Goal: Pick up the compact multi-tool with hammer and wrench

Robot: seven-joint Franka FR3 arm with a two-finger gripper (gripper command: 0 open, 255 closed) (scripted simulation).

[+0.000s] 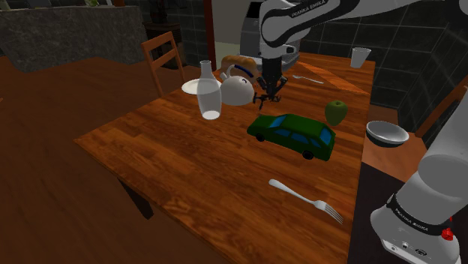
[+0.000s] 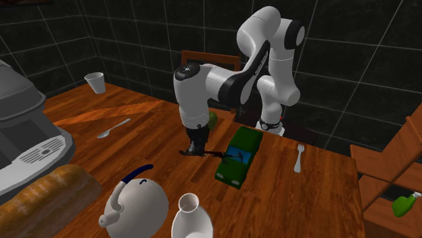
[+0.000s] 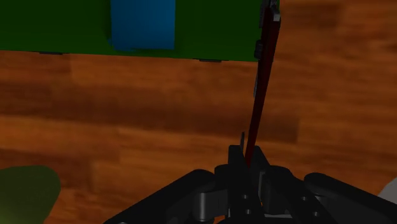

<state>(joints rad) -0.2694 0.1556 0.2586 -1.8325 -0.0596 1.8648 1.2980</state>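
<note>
clasping the multi-tool [image 3: 262, 89] by one end, the black gripper [image 1: 268, 91] has its two fingers drawn in close on the thin dark red bar. in the wrist view the bar runs out from between them toward the green toy car [image 1: 294, 135]. in the second exterior view the tool sticks out sideways from the fingertips, roughly level. it appears to sit just above the wooden table [image 1: 187, 172] rather than on it, though the gap is hard to judge. the gripper points straight down near the middle of the table, between the white kettle [image 1: 238, 90] and the car. a white vase [image 1: 209, 94] stands just beside the kettle on the shoulder view's left, with a white plate [image 1: 190, 86] behind it. a green apple [image 1: 335, 112] sits near the car's far end, and a white bowl [image 1: 387, 133] rests at the table's edge beyond it. a fork [image 1: 307, 199] lies well apart from the car, toward the stand. a white cup [image 1: 360, 56] and a spoon [image 1: 307, 78] are at the far end of the table.
</note>
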